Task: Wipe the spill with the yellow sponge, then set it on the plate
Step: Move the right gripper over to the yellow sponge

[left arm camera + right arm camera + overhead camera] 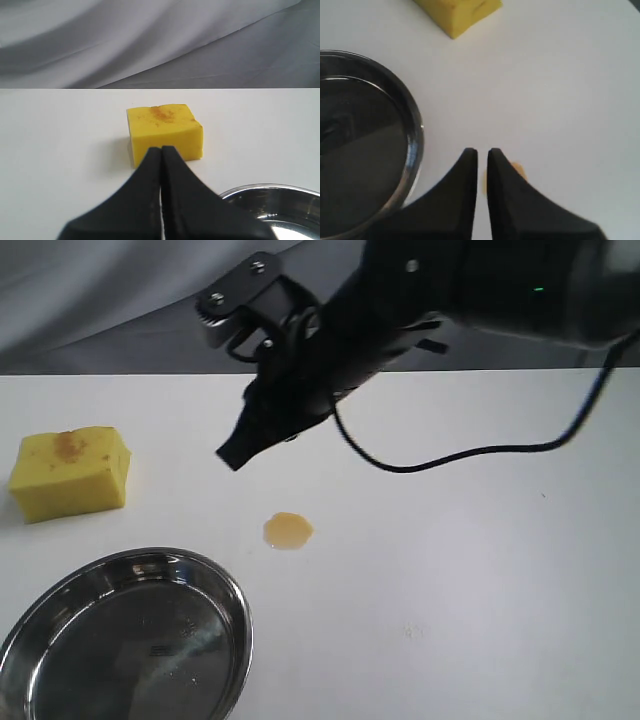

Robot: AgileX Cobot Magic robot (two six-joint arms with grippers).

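Observation:
The yellow sponge (70, 475) (165, 132) (460, 12) lies on the white table at the far left, stained face up. The amber spill (288, 530) (520, 171) sits near the middle, untouched. The steel plate (236, 612) (280, 191) (415, 135) rests at the front left, with nothing in it. My right gripper (232, 455) (481, 152) hangs above the table just behind the spill, shut with only a thin slit and holding nothing. My left gripper (161, 150) is shut and empty, its tips pointing at the sponge from a short way off; the exterior view does not show it.
A black cable (450, 455) droops from the right arm over the table's back right. Grey cloth (100, 300) hangs behind the table's far edge.

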